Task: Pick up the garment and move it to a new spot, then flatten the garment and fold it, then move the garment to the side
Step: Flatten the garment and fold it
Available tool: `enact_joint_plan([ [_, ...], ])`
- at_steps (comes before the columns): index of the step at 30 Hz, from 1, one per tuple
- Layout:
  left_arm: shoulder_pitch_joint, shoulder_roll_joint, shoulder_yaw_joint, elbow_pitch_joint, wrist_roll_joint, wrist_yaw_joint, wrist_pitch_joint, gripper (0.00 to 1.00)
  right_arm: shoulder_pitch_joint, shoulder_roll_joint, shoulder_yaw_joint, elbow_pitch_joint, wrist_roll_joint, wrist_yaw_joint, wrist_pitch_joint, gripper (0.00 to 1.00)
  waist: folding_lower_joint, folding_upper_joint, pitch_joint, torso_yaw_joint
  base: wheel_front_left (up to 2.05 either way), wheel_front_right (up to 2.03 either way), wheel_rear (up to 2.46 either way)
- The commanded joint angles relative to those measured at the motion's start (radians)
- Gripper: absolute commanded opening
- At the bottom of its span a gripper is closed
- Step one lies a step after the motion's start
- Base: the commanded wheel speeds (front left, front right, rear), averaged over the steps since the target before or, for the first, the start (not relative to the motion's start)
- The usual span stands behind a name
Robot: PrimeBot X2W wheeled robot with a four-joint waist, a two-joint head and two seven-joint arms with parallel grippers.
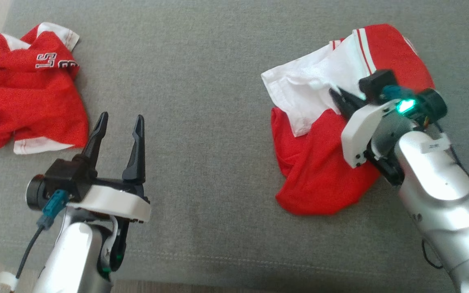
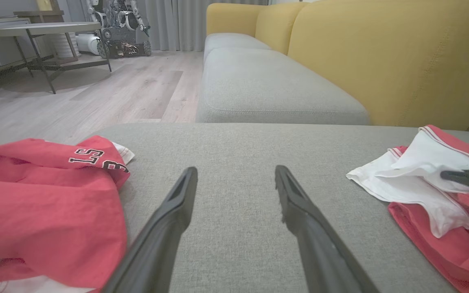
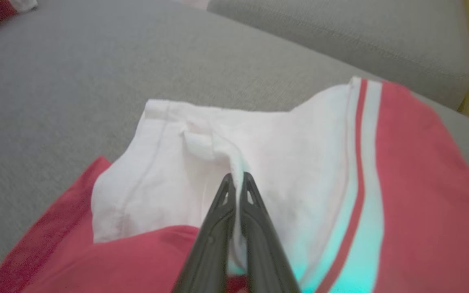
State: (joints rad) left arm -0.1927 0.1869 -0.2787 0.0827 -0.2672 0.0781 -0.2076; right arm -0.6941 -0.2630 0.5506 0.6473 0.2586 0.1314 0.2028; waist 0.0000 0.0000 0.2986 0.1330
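R gripper (image 3: 237,177) is clamping white fold of crumpled red-and-white cloth garment (image 1: 320,171) on grey sofa cushion (image 1: 202,81), robot's right; L gripper (image 1: 119,122) is hovering, fingers apart. Looks like pick-up step; next: lifting w/o slip.

The left garment (image 1: 27,89) lies at the far left of the cushion (image 1: 202,81), the right garment (image 1: 320,162) at its right, well apart. The left gripper (image 1: 121,119) hangs between them, nearer the left one; the right gripper (image 1: 334,92) pinches a fold on top of the right garment.

Soft daylight; right wrist perhaps blurred.
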Motion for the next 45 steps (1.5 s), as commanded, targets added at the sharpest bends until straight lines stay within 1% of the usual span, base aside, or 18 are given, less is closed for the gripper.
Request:
enact_joint_plan([
  [1, -0.039, 0.014, 0.036, -0.025, -0.008, 0.002, -0.013, 1.00, -0.011, 0.014, -0.021, -0.029, 0.015, -0.001, -0.033, 0.00, 0.0000, 0.0000, -0.012, -0.011, 0.00, 0.00, 0.00],
  [6, -0.023, 0.024, 0.040, -0.027, -0.008, 0.011, -0.015, 1.00, 0.040, 0.039, -0.146, -0.080, 0.045, -0.001, -0.132, 0.00, 0.0000, 0.0000, -0.046, -0.041, 0.00, 0.00, 0.00],
  [10, -0.007, 0.033, 0.043, -0.041, -0.009, 0.018, -0.009, 1.00, 0.113, 0.059, -0.264, -0.150, 0.048, -0.001, -0.166, 0.00, 0.0000, 0.0000, -0.064, -0.069, 0.00, 0.00, 0.00],
  [12, -0.002, 0.036, 0.041, -0.046, -0.009, 0.019, -0.005, 1.00, 0.161, 0.073, -0.347, -0.181, 0.045, -0.001, -0.172, 0.00, 0.0000, 0.0000, -0.073, -0.078, 0.00, 0.00, 0.00],
  [17, 0.012, 0.041, 0.035, -0.061, -0.010, 0.024, 0.005, 1.00, 0.294, 0.132, -0.567, -0.237, 0.037, -0.001, -0.168, 0.00, 0.0000, 0.0000, -0.084, -0.095, 0.00, 0.00, 0.00],
  [18, 0.016, 0.044, 0.033, -0.064, -0.011, 0.024, 0.008, 1.00, 0.335, 0.156, -0.625, -0.251, 0.040, -0.001, -0.155, 0.13, 0.0000, 0.0000, -0.085, -0.101, 0.00, 0.00, 0.00],
  [19, 0.019, 0.045, 0.033, -0.065, -0.011, 0.025, 0.009, 1.00, 0.353, 0.164, -0.647, -0.255, 0.036, -0.001, -0.149, 0.75, 0.0000, 0.0000, -0.086, -0.104, 0.00, 0.00, 0.00],
  [20, 0.019, 0.045, 0.033, -0.065, -0.011, 0.025, 0.009, 1.00, 0.353, 0.164, -0.647, -0.255, 0.036, -0.001, -0.149, 0.75, 0.0000, 0.0000, -0.086, -0.104, 0.00, 0.00, 0.00],
  [21, 0.021, 0.047, 0.032, -0.066, -0.012, 0.025, 0.011, 1.00, 0.368, 0.171, -0.668, -0.258, 0.032, -0.001, -0.143, 1.00, 0.0000, 0.0000, -0.086, -0.106, 0.00, 0.00, 0.00],
  [27, 0.030, 0.053, 0.025, -0.072, -0.012, 0.027, 0.019, 1.00, 0.427, 0.199, -0.744, -0.308, 0.015, -0.001, -0.151, 1.00, 0.0000, 0.0000, -0.097, -0.112, 0.00, 0.00, 0.00],
  [31, 0.044, 0.058, 0.022, -0.073, -0.014, 0.030, 0.024, 1.00, 0.468, 0.207, -0.745, -0.382, -0.002, -0.001, -0.187, 1.00, 0.0000, 0.0000, -0.117, -0.114, 0.00, 0.00, 0.00],
  [38, 0.086, 0.073, 0.027, -0.091, -0.016, 0.047, 0.035, 1.00, 0.532, 0.211, -0.687, -0.568, -0.097, -0.001, -0.230, 1.00, 0.0000, 0.0000, -0.167, -0.122, 0.00, 0.00, 0.00],
  [41, 0.106, 0.080, 0.026, -0.101, -0.016, 0.053, 0.042, 1.00, 0.560, 0.211, -0.643, -0.626, -0.122, -0.001, -0.222, 1.00, 0.0000, 0.0000, -0.190, -0.124, 0.00, 0.00, 0.00],
  [45, 0.133, 0.087, 0.022, -0.114, -0.015, 0.060, 0.054, 1.00, 0.603, 0.212, -0.597, -0.675, -0.136, -0.001, -0.196, 1.00, 0.0000, 0.0000, -0.216, -0.127, 0.00, 0.00, 0.00],
])
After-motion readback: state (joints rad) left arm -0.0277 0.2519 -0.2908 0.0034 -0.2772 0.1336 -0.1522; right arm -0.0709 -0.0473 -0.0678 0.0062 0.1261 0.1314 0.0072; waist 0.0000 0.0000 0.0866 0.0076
